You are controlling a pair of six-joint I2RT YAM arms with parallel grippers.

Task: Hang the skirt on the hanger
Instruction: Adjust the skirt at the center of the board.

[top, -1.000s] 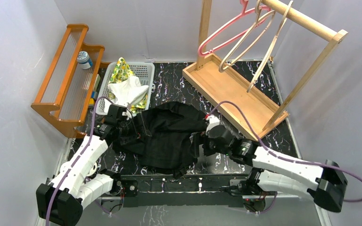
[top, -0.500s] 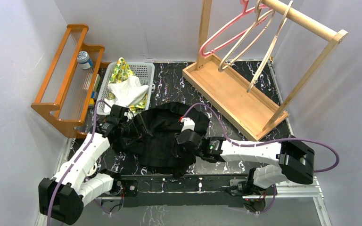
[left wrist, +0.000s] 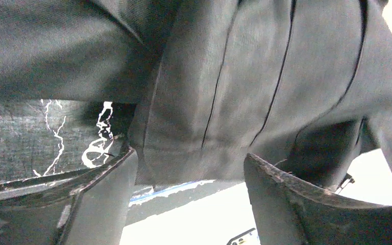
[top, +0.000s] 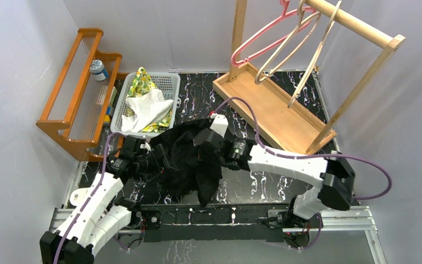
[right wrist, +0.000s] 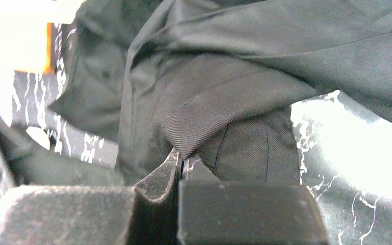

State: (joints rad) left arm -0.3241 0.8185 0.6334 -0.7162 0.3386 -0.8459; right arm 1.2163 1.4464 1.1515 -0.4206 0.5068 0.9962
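The skirt [top: 189, 165] lies bunched on the table [top: 264, 184], between the two arms and well apart from the hangers [top: 286, 41] on the rack [top: 351, 21].

The right gripper [right wrist: 182, 162] is clamped on the skirt, but only on the tip of a narrow fold. That seems the weakest point. If the arm lifts or pulls toward the rack, the weight of the hanging cloth may draw the fold out of the pinch and drop the garment.

The left gripper [left wrist: 190, 155] has its fingers [left wrist: 107, 194] apart. Cloth sits at and just past the tips, and nothing is pinched. A lift from here would probably be one-handed, so the skirt would hang as a rope rather than an open waistband — hard to thread a hanger through.

If the left closes where it is, it may catch several layers or a panel seam rather than the waist edge. I cannot tell from the wrist view which part of the skirt it faces.

The low hem trails on the table near the arm bases and could drag or snag there. The right arm's cable [top: 242, 107] loops close to the rack's tray, so a wide swing might foul it or set the hangers swaying.
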